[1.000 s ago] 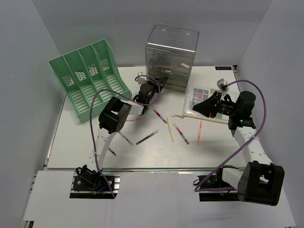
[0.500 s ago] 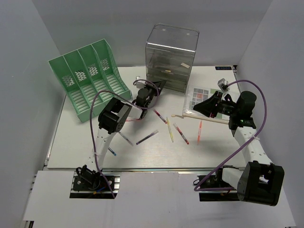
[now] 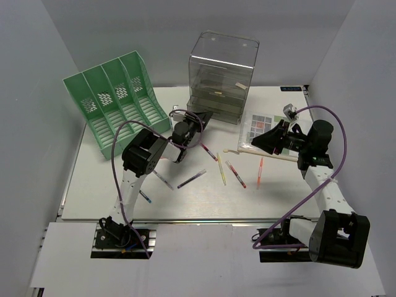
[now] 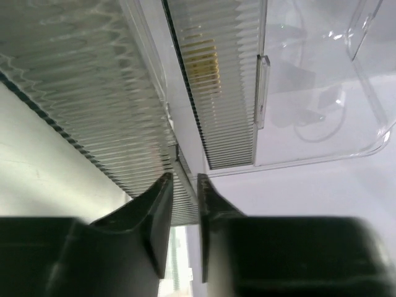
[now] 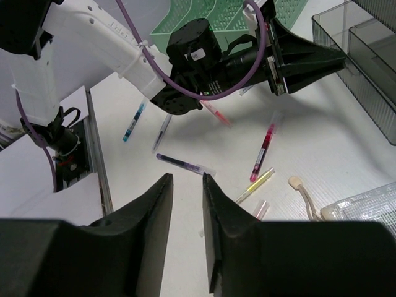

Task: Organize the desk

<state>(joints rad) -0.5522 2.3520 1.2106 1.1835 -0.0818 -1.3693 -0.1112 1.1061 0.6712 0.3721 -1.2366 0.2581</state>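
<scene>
The white desk [image 3: 278, 192] carries several loose pens, among them a purple one [image 3: 192, 179], a yellow one [image 3: 221, 169] and a red one [image 3: 236, 174]. My left gripper [image 3: 207, 114] points at the lower front of the clear drawer box [image 3: 223, 68]. In the left wrist view its fingers [image 4: 159, 198] stand a narrow gap apart. A thin clear drawer lip [image 4: 179, 167] runs to their tips, and nothing is clamped. My right gripper [image 3: 253, 141] hovers over the desk's right half, open and empty [image 5: 187, 177], above the front edge of the clear pouch.
A green slotted file rack [image 3: 114, 105] stands at the back left. A clear pouch with a colour chart [image 3: 263, 127] and a beige cord [image 3: 232, 150] lie right of the drawer box. A short blue pen [image 3: 145, 197] lies near the left arm's base.
The left arm has drawn back to the left, its gripper now a little farther from the drawer box. The right arm has stayed put.
</scene>
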